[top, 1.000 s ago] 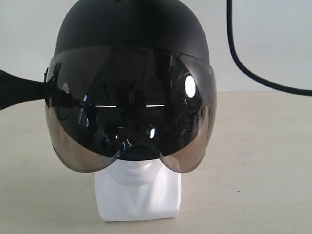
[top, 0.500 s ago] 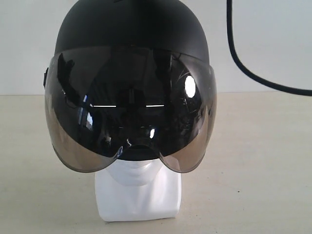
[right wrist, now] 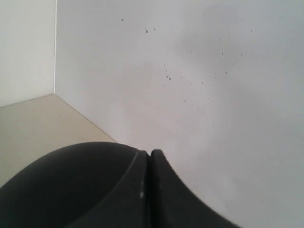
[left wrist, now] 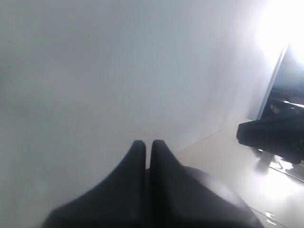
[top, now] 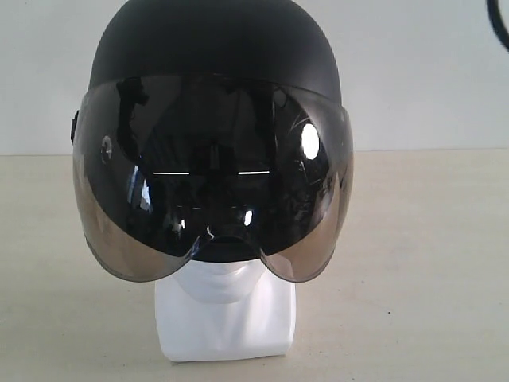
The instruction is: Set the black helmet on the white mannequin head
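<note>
The black helmet [top: 215,48] sits on the white mannequin head [top: 227,318] in the exterior view. Its smoky visor [top: 215,183] covers the face, so only the chin, neck and blocky base show. Neither gripper appears in that view. In the left wrist view my left gripper [left wrist: 148,142] is shut with nothing between its fingers, and a dark rounded surface [left wrist: 213,190] lies just behind it. My right gripper [right wrist: 149,153] is shut and empty too, with the helmet's black dome [right wrist: 71,185] beside it.
A beige tabletop [top: 429,263] runs back to a white wall [top: 429,72]. A piece of black cable [top: 499,20] shows at the exterior view's top right corner. A black machine part [left wrist: 270,135] rests on the table in the left wrist view.
The left gripper, at the helmet's left side a second ago, has pulled away out of the exterior view and shut. The black cable at upper right has swung almost out of frame. The helmet stays put.
</note>
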Controlling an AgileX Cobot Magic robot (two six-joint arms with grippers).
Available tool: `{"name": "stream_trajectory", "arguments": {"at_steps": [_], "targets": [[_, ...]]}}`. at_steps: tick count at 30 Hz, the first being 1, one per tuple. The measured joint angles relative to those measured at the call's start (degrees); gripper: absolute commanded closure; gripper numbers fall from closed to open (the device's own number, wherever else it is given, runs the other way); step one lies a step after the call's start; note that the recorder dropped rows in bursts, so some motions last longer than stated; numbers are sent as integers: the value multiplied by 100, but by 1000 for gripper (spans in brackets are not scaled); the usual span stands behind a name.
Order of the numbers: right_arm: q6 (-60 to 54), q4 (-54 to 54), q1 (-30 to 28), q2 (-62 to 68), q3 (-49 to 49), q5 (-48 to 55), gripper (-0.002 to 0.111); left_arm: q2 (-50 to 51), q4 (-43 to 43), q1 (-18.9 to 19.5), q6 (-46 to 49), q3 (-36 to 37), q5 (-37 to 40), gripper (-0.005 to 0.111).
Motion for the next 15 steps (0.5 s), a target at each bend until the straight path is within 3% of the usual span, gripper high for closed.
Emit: {"name": "stream_trajectory", "arguments": {"at_steps": [11,15], "targets": [[-189,-7,0,-1135,661,405,109,1052,52,-1211,-138,-1144,-14,102],[-868,404,0,-1349,1002,799,109,1727,808,-1710,-232,-1917,-14,102]]}}
